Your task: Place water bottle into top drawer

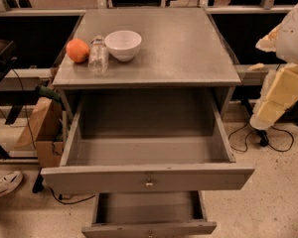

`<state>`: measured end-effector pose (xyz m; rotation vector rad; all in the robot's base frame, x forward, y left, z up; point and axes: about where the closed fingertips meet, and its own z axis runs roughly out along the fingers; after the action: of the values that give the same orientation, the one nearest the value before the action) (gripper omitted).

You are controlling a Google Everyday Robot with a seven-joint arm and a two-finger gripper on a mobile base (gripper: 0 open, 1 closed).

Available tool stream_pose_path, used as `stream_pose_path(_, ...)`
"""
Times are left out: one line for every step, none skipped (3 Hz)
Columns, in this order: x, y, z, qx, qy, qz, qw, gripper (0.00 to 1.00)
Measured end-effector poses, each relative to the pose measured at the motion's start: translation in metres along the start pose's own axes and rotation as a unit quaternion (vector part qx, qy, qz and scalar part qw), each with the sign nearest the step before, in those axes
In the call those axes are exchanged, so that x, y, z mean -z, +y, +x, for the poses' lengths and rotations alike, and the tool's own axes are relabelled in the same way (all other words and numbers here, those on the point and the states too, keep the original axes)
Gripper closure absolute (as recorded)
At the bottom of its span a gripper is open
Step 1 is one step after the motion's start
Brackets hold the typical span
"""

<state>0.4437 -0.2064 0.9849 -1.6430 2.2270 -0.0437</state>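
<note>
Camera view: gripper [280,90] hangs beside the worktop [188,53], can't tell if it's open. Bottle [98,56] lies far to its left. We reckon it's light, crinkly and slippery, so grab mid-body.

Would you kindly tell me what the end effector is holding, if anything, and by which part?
Nothing, as far as shows: the end effector hangs right of the cabinet, and the bottle lies untouched on its top beside the bowl.

The end effector [266,117] hangs at the right edge, angled downward.
</note>
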Motion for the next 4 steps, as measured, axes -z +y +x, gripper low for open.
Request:
stream_pose_path(0.004,-0.010,-0.036,-0.044,-0.045,0.002,0.9980,0.00)
stream_pose_path(0.007,-0.016,-0.095,-0.082,-0.078,0.010,0.9936,0.00)
stream_pose_path(0.001,-0.015,-0.197,-0.103,-0.102,0.032,0.9890,0.00)
stream_pose_path(0.003,-0.014,-0.197,-0.099,-0.103,0.034,0.9892,0.00)
